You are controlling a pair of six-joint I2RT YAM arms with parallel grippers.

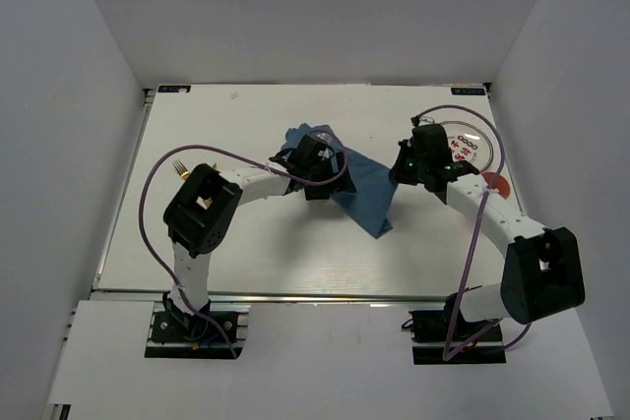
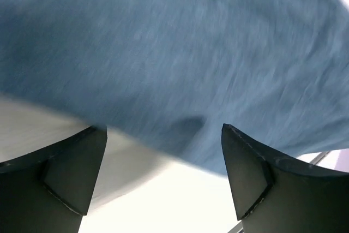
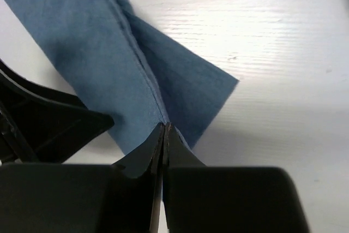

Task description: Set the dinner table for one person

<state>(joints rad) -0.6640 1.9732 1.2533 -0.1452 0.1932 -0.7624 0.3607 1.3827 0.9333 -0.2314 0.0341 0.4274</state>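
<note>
Slippage is the main risk: the right gripper [image 3: 163,126] pinches only a thin fold of the blue cloth napkin [image 3: 109,53], which lies mid-way across the dinner table [image 1: 246,253], toward its far edge. The left gripper [image 2: 163,129], fingers wide, hovers over the napkin, perhaps touching it; a pull could bunch the cloth.

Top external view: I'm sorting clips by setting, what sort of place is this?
Probably a robot test booth, not a dining room: bare white walls box in the dinner table, with left arm and right arm bolted at its near edge.
</note>
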